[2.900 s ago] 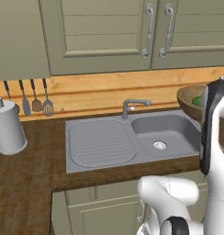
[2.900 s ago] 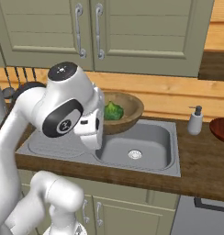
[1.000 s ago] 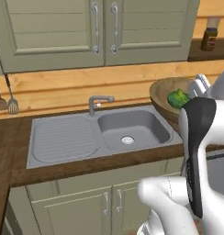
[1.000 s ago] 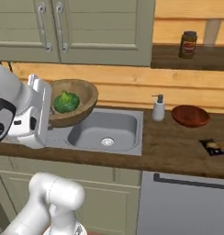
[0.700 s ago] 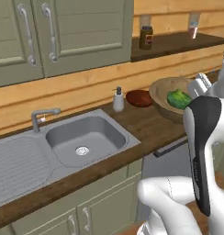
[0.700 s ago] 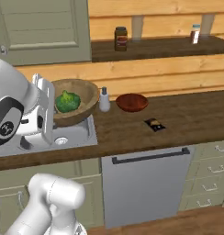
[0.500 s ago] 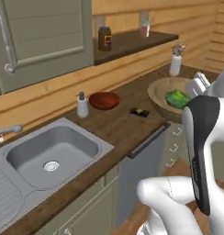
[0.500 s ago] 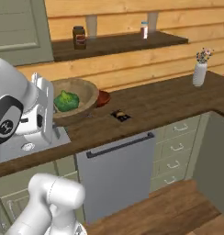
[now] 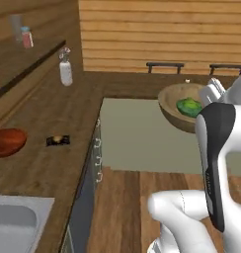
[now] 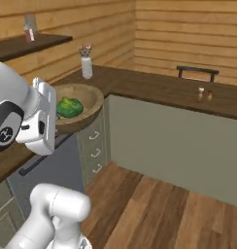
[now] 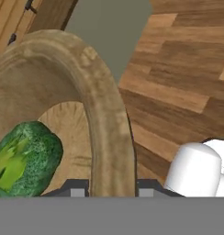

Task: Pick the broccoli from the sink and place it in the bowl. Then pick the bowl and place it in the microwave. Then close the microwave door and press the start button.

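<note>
Wood-panelled walls and a plank floor now take up both base views, where half a second ago the counter with its dishwasher front ran across them: the whole picture has swung, so the base is turning, not the things. In the left base view the sink (image 9: 14, 217) sits at about 8 o'clock, sliding out at the corner, with a red-brown plate (image 9: 8, 142) at 9 o'clock and a white bottle (image 9: 66, 72) near 11 o'clock on the dark counter (image 9: 53, 113).

The bowl (image 9: 173, 105) rides in the air at about 2 o'clock, carried beside the arm, with the broccoli (image 9: 189, 106) lying inside it, as before. In the hand view the gripper (image 11: 106, 189) straddles the bowl's thick rim at 6 o'clock, one dark tip on each side, closed on the wall.

So the first step is done and the carry is under way. No microwave has come into sight yet; my guess is the base must turn further.
</note>
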Available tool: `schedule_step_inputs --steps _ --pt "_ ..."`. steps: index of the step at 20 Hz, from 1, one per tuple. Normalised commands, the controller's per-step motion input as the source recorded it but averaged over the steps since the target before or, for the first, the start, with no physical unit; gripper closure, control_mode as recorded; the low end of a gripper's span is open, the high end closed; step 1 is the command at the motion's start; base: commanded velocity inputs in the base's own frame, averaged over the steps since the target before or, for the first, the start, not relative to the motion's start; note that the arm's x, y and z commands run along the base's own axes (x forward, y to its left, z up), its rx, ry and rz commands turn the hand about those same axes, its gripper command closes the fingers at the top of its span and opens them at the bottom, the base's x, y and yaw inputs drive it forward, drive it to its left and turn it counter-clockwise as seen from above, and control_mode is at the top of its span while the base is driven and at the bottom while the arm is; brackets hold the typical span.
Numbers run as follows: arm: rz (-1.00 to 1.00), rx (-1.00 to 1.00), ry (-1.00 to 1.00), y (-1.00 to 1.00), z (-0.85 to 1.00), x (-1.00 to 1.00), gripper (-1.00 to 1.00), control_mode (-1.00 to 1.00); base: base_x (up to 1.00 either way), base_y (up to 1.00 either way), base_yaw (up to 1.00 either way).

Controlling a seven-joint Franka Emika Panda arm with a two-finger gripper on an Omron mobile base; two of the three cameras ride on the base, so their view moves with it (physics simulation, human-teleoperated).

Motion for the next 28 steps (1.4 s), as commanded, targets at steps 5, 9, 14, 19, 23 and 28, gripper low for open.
schedule_step_inputs --steps 5,9,14,19,23,28 --pt "0.0 0.0 0.0 0.0 0.0 0.0 1.0 1.0 0.0 0.0 -1.0" --pt "0.0 0.0 0.0 0.0 0.0 0.0 1.0 1.0 0.0 0.0 -1.0" --pt "0.0 0.0 0.0 0.0 0.0 0.0 1.0 1.0 0.0 0.0 -1.0" --pt "0.0 0.0 0.0 0.0 0.0 0.0 1.0 1.0 0.0 0.0 -1.0" --pt "0.0 0.0 0.0 0.0 0.0 0.0 1.0 1.0 0.0 0.0 -1.0" --pt "0.0 0.0 0.0 0.0 0.0 0.0 1.0 1.0 0.0 0.0 -0.95"
